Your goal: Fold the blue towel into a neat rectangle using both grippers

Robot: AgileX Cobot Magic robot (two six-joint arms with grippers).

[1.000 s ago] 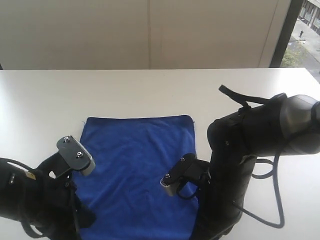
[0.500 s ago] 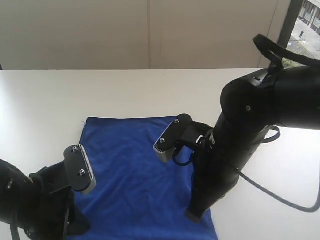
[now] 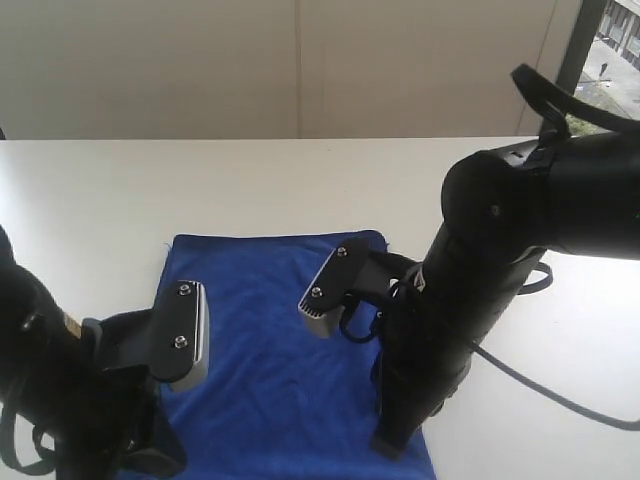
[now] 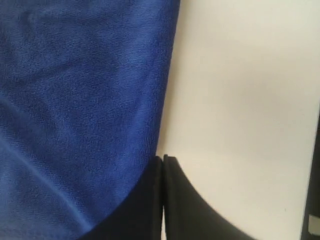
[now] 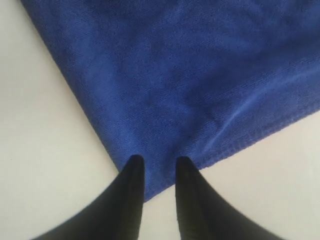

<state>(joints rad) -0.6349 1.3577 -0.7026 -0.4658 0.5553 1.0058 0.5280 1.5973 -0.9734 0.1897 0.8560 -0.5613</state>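
While the white table [image 3: 100, 190] stretches below a pale wall [image 3: 300, 70], the blue towel [image 3: 270, 300] lies flat on it. The left gripper [image 4: 163, 160] is closed at its edge. The right gripper [image 5: 159, 161] is slightly parted over a corner, holding nothing.

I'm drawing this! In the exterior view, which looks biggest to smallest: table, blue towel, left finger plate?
1. table
2. blue towel
3. left finger plate, smallest, though it seems nearer the camera

You have one blue towel [image 4: 75, 100], lying flat with faint creases, its edge bordering the white table [image 4: 240, 90]. Your left gripper [image 4: 162, 160]: jaws pressed together, tips at that edge.
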